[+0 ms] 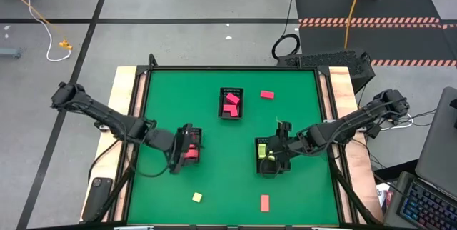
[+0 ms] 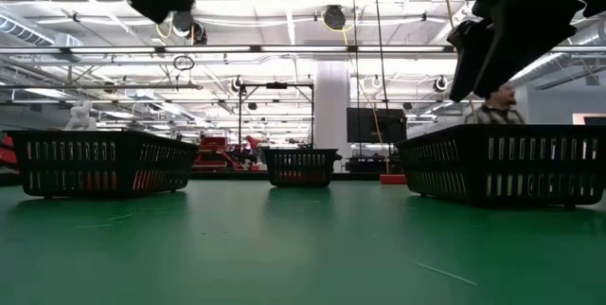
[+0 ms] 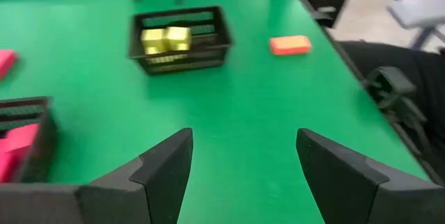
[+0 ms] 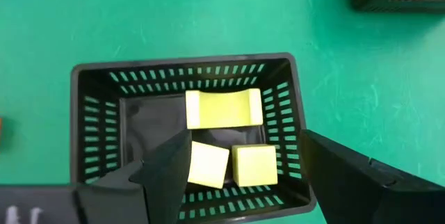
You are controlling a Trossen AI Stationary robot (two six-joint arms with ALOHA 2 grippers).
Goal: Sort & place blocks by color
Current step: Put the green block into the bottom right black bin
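Observation:
Three black baskets stand on the green table. The far middle basket [image 1: 230,104] holds pink-red blocks. The left basket [image 1: 190,151] holds salmon-red blocks, and my left gripper [image 1: 187,144] [image 3: 243,144] hovers open just over it. The right basket [image 4: 188,133] [image 1: 267,160] holds three pale yellow blocks [image 4: 224,108]; my right gripper [image 1: 275,150] [image 4: 243,147] hangs open above it, holding nothing. Loose on the table lie a pink-red block [image 1: 267,94], a yellow block [image 1: 197,197] and a salmon-orange bar [image 1: 265,202] [image 3: 290,44].
Bare green table lies between the baskets and along the near edge, where the yellow and salmon-orange blocks sit. A raised black rim [image 1: 232,68] frames the table. In the low view both arms hang above the left basket [image 2: 99,163] and the right basket [image 2: 502,165].

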